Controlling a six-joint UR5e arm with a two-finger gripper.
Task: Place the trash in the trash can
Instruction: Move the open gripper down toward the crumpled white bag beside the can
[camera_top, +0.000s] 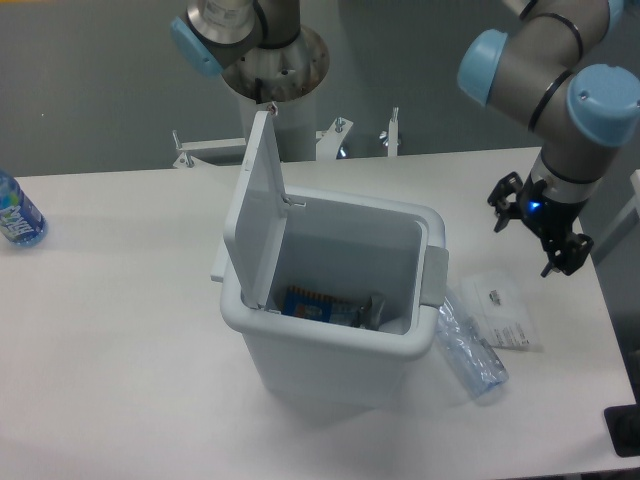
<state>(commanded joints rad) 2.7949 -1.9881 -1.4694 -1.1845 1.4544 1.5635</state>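
Observation:
The pale grey trash can (330, 355) stands mid-table with its flap lid (257, 205) swung up; a blue-printed wrapper (318, 305) and other bits lie at its bottom. Right of the can, a crushed clear bottle (468, 348) lies on the table. Beside it rests a flat clear plastic bag with a white label (505, 310). My gripper (529, 231) hangs open and empty above the table, up and to the right of the bag, apart from it.
A blue-labelled water bottle (16, 212) lies at the table's far left edge. The robot's base column (275, 70) rises behind the can. The table's right edge runs close by the bag, with a dark object (624, 430) beyond it.

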